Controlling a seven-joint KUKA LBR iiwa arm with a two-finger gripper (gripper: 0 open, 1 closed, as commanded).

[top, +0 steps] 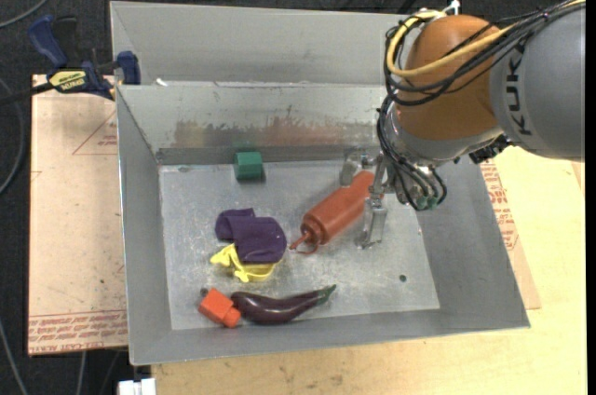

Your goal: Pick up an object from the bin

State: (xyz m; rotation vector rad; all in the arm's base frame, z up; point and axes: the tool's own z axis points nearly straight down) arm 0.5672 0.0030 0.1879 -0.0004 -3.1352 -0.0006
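My gripper is low in the right half of the bin, open, and one finger stands on the near side of a red-orange squeeze bottle while the other sits by its far side. The bottle lies on its side on the bin floor, its wide end between the fingers and its nozzle pointing left toward the bin's middle. A gap shows between the near finger and the bottle. The orange cover on the wrist hides the upper part of the gripper.
Left of the bottle lie a purple lump on a yellow piece. Near the front wall are a dark purple eggplant and a small orange block. A green cube sits by the back wall.
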